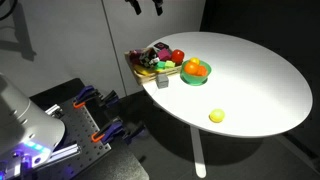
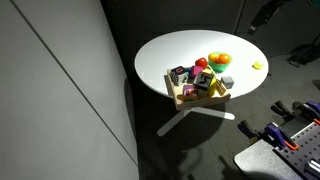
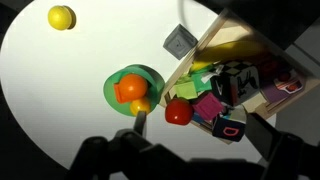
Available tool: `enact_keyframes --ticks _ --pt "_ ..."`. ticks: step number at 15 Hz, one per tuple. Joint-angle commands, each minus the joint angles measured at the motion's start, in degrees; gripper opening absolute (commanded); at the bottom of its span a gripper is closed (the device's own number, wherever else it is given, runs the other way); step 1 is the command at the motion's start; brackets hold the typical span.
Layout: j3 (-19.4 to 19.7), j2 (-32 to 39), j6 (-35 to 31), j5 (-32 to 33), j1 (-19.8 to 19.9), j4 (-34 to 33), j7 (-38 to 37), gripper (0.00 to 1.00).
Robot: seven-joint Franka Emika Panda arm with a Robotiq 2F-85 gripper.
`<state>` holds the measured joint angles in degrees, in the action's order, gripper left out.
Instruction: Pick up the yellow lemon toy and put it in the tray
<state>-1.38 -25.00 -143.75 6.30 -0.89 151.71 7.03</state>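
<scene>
Table (image 1: 250, 80): round and white, standing on a dark floor.
Tool (image 1: 144, 6): hangs high above the table at the top edge of an exterior view; released, its jaws spread apart and holding nothing.
Yellow lemon toy (image 1: 216, 116) (image 2: 258, 65) (image 3: 61, 17): lies alone on bare table near the edge, well apart from the other things.
Tray (image 1: 133, 62) (image 2: 200, 102) (image 3: 190, 62): tan, at the table's edge, heaped with small toys.
Green bowl (image 1: 195, 72) (image 2: 218, 62) (image 3: 115, 90): just beside the tray, with an orange fruit (image 3: 130, 88) inside.
Red round fruit (image 3: 178, 112): lies at the tray's rim, next to the bowl.
</scene>
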Motion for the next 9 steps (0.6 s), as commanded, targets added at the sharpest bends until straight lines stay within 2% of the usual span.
enact_keyframes --ticks 1,9 --pt "0.2 0.0 0.2 0.2 -0.3 -0.1 -0.1 1.00" --pt "0.8 1.8 0.8 0.0 0.3 -1.2 -0.2 1.00"
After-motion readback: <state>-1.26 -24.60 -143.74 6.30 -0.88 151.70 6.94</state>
